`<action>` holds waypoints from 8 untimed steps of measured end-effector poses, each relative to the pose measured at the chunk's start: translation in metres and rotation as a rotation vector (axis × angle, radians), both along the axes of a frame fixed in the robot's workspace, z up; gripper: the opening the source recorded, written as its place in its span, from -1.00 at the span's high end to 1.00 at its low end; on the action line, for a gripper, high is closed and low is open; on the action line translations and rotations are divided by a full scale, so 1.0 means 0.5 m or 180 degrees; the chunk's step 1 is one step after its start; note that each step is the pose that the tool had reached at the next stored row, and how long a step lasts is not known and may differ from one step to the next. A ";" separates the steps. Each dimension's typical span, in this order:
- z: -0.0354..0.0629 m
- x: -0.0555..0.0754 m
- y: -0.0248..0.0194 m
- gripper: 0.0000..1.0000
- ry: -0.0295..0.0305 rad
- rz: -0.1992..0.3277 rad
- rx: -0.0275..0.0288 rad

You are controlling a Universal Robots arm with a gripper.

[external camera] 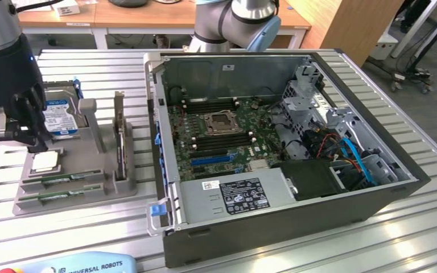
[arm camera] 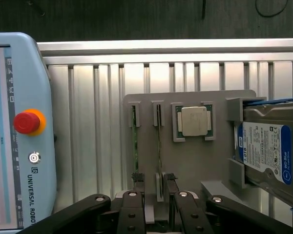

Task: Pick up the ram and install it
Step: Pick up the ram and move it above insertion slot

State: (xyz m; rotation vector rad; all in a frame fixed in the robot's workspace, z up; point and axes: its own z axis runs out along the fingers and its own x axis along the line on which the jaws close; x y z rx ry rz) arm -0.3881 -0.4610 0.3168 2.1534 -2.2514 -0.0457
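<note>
On the exterior view's left half of a slatted metal table [external camera: 431, 227] stands a grey holder [external camera: 100, 185]. The right half is taken by the biggest thing, an open computer case [external camera: 279, 227] with the green motherboard [external camera: 238, 149] inside. Beyond the far side of the case stands a robot arm [external camera: 238, 17], which is cut off at the upper edge. The cables in the right part of the case are easy to make out.

At the upper left of this frame hangs the gripper [external camera: 17, 139], above the holder and apart from it. It hides part of the hard drive [external camera: 61, 120] with the blue label, which leans in the back of the holder. In the wrist view the gripper [arm camera: 154, 178] has its fingers [arm camera: 138, 181] spread and they carry nothing.

At the lower edge a pale blue teach pendant [external camera: 74, 264] is cut off. A square processor chip [external camera: 45, 161] lies flat in the holder. The ram [external camera: 61, 179] stands on its edge in a slot of the holder, just beside the chip. In the wrist view it is in line with the gap between the fingers. A second stick [external camera: 59, 195] stands in the next slot, on the pendant's side.
</note>
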 end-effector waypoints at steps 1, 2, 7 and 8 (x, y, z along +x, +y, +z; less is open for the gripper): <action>-0.003 0.000 0.0000 0.41 0.0000 0.0000 0.0000; -0.005 0.000 0.0000 0.41 0.0000 0.0000 0.0000; -0.010 0.000 -0.0002 0.41 0.0001 0.0000 -0.0001; -0.010 0.000 -0.0014 0.41 0.0000 0.0001 0.0000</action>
